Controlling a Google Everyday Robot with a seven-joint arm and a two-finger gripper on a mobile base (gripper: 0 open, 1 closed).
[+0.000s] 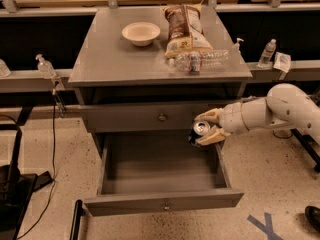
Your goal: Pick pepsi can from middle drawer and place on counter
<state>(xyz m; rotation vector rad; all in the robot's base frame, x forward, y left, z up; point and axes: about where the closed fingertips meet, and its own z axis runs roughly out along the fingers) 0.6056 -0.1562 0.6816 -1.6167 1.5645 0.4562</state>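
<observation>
Outstretched arm's pincer (204,129) clamps pepsi can (198,132) midair.

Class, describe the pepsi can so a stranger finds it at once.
Find the grey counter and the open middle drawer below it. Above the drawer's right side, the gripper clasps the pepsi can. It is dark blue, silver-topped, unlike the clear bottle on the counter.

The single camera stood in front of the cabinet, higher than the counter (110,59), and looked down at an angle toward the cabinet's front. It was at a middle distance: the whole counter filled the upper part of the view and the open middle drawer (160,201) the lower part. The gripper (209,126) was just right of centre, its fingers clasping the pepsi can (198,132) over the drawer's right side.
</observation>
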